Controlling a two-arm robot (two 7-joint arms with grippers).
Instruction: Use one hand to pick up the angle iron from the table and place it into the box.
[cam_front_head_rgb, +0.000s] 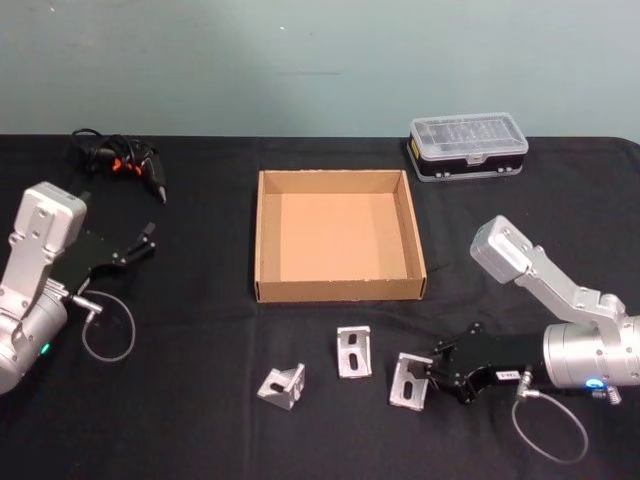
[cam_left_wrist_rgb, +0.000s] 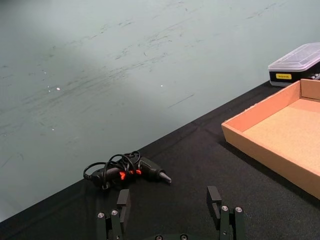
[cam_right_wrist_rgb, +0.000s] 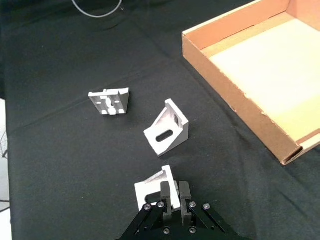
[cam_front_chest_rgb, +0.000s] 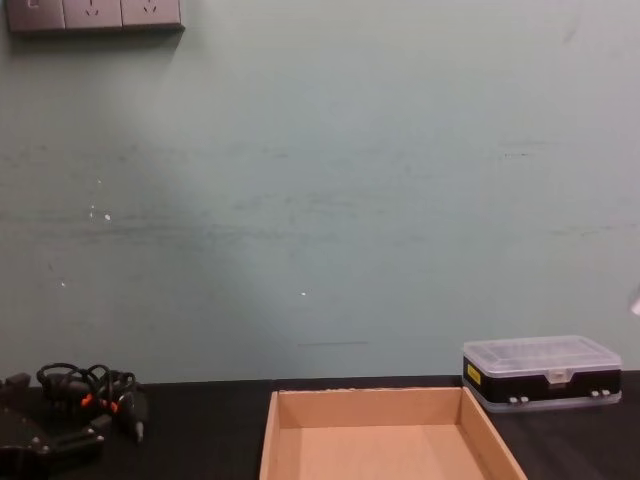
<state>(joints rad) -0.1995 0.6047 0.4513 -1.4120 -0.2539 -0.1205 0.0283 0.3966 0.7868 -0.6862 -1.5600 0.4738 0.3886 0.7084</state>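
Note:
Three silver angle irons lie on the black table (cam_front_head_rgb: 200, 320) in front of the tan cardboard box (cam_front_head_rgb: 335, 235). My right gripper (cam_front_head_rgb: 433, 370) reaches in low from the right, shut on the upright plate of the rightmost angle iron (cam_front_head_rgb: 408, 382). The right wrist view shows the gripper (cam_right_wrist_rgb: 174, 189) with both fingers pressed close on that angle iron (cam_right_wrist_rgb: 150, 192), which rests on the table. The middle angle iron (cam_front_head_rgb: 353, 351) and the left one (cam_front_head_rgb: 283, 386) lie free. My left gripper (cam_front_head_rgb: 140, 243) is parked at the table's left, open (cam_left_wrist_rgb: 168, 200) and empty. The box is empty.
A black plastic case with a clear lid (cam_front_head_rgb: 468, 146) stands behind the box at its right corner. A black corded tool with orange marks (cam_front_head_rgb: 120, 160) lies at the back left. Grey cable loops hang from both wrists (cam_front_head_rgb: 108, 330).

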